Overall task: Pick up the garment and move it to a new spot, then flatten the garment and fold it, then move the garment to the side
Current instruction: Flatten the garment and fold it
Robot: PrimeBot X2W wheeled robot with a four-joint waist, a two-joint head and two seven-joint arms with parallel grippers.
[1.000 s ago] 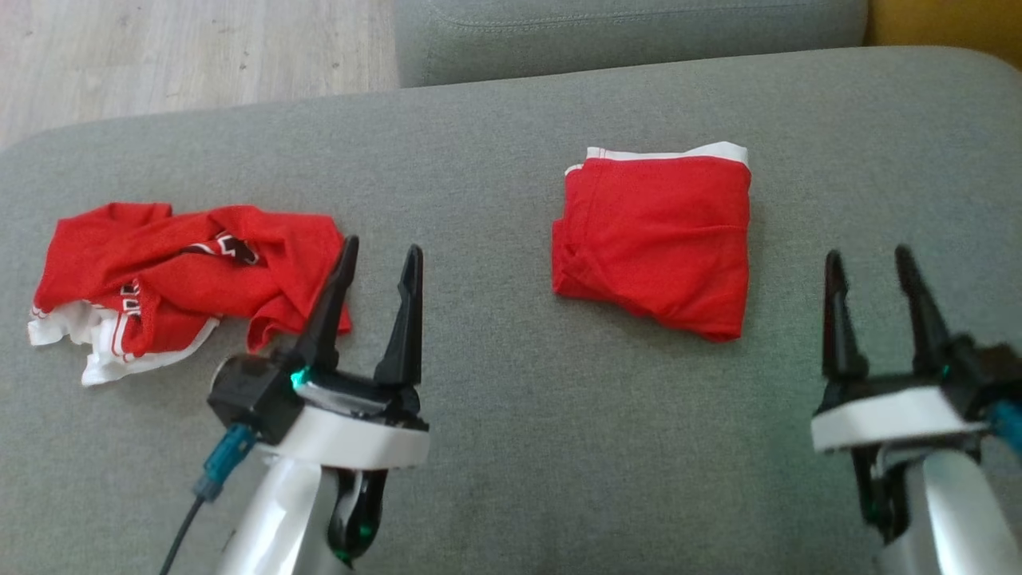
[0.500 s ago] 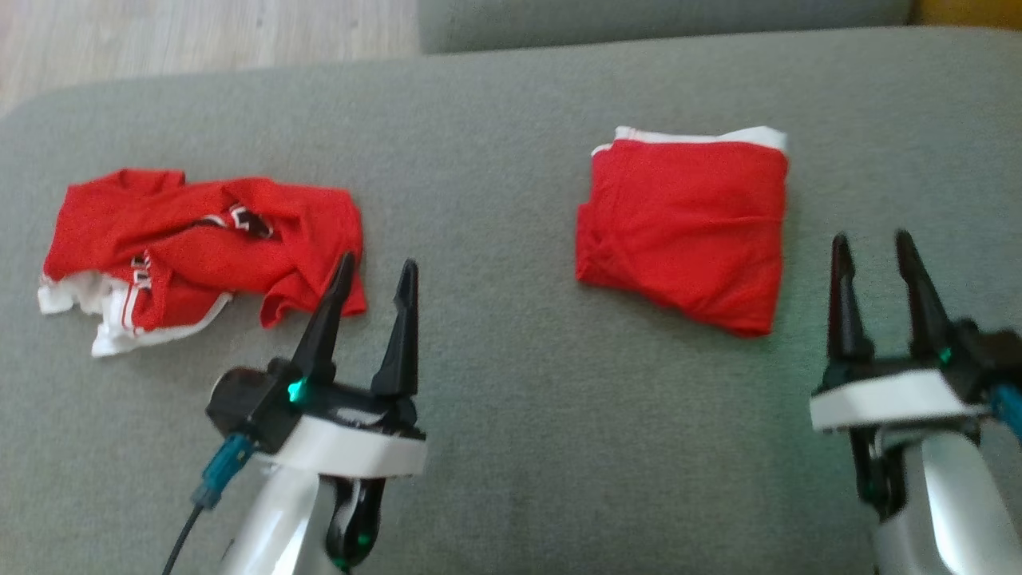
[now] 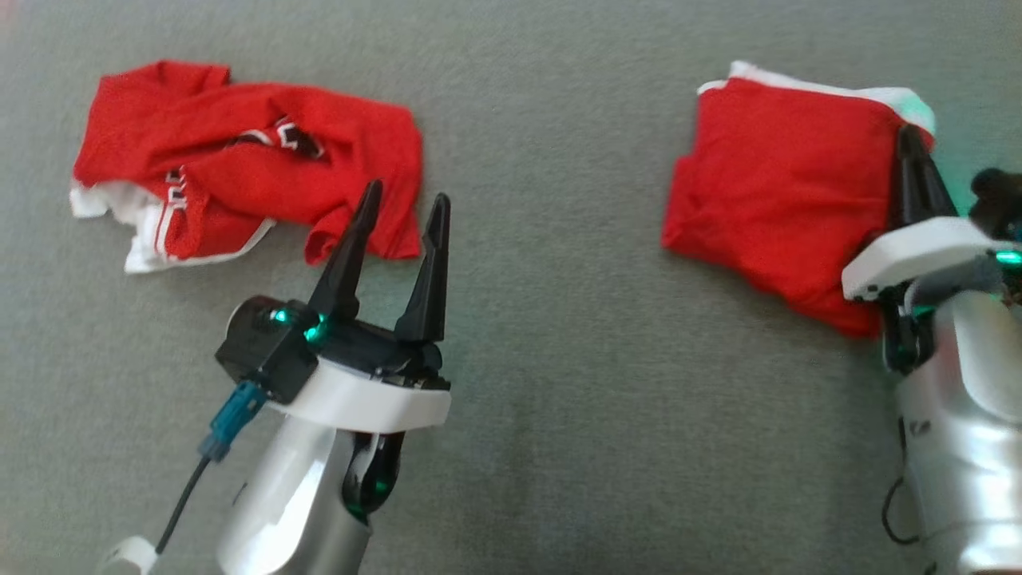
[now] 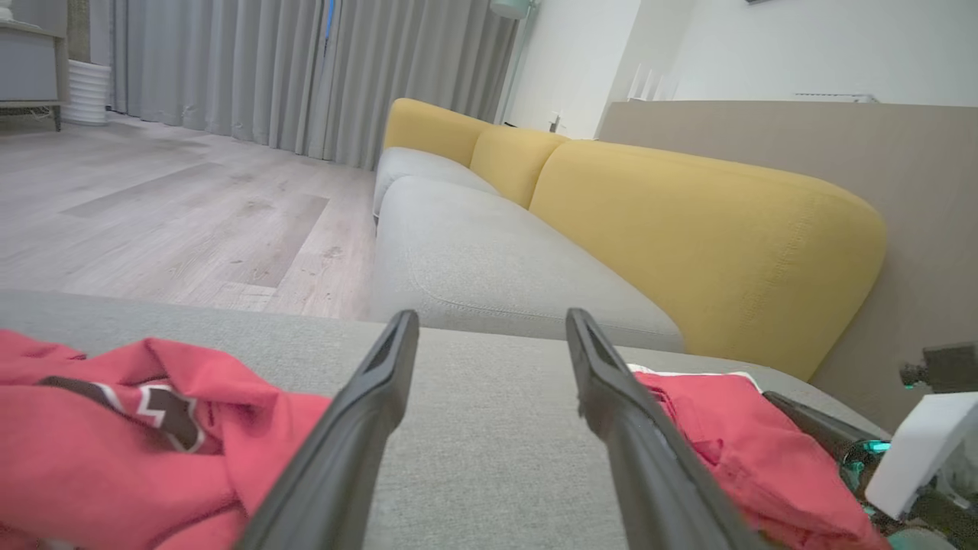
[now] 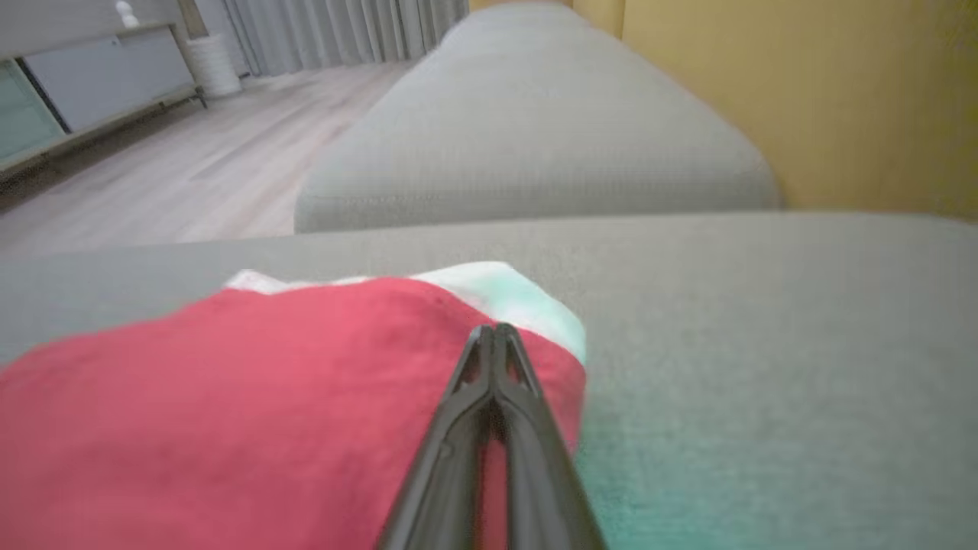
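A crumpled red garment (image 3: 239, 160) with white trim and dark lettering lies at the left of the grey cushion (image 3: 551, 335); the left wrist view has the garment (image 4: 114, 428) at its lower left. My left gripper (image 3: 407, 193) stands open and empty just right of it, the fingertips close to its right edge. A second red garment (image 3: 782, 184), folded with a white band at its far side, lies at the right. My right gripper (image 3: 909, 140) is shut, its fingers laid over the folded piece's right edge near the white corner (image 5: 519, 294). Whether cloth is pinched cannot be told.
Beyond the cushion's far edge a second grey seat (image 4: 489, 260) runs away, with a yellow backrest (image 4: 688, 229) to its right. Wooden floor (image 4: 168, 214) lies to the left, and grey curtains (image 4: 252, 69) hang at the back. Bare cushion separates the two red pieces.
The head camera has tilted down and nearer, shifting the whole picture. My right gripper has shut and moved forward onto the folded garment's right edge. The left gripper stays open.
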